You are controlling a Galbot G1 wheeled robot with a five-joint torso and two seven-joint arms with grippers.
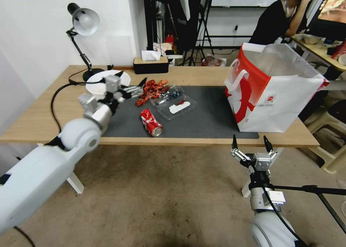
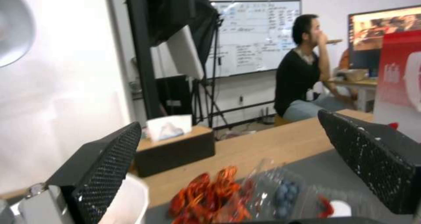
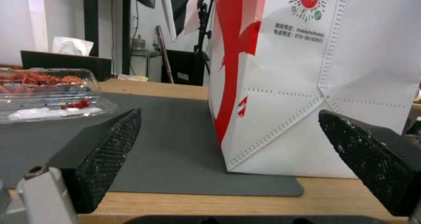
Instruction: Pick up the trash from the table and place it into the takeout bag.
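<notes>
The trash is lying on the dark mat [image 1: 202, 117] of the table [image 1: 43, 121], left of the middle. A crushed red can [image 1: 151, 122] is lying on its side near the front edge of the mat. Just behind it, a clear clamshell box [image 1: 173, 102] is sitting with blue berries and a white piece inside, and a heap of red shells [image 1: 151, 90] is touching the box on its far left side. A white bowl [image 1: 95, 86] is standing at the left, beside the mat's far corner. The takeout bag [image 1: 274, 92] is standing upright and open on the right end of the mat, well apart from the trash.

The left arm is reaching forward over the table's left part, and the left gripper [image 1: 131, 90] is hovering high above the table, short of the red shells, with its fingers apart and nothing between them. The right gripper [image 1: 251, 145] is pointing forward a little above table height, just short of the table's front edge, in front of the bag, fingers also spread and holding nothing.
</notes>
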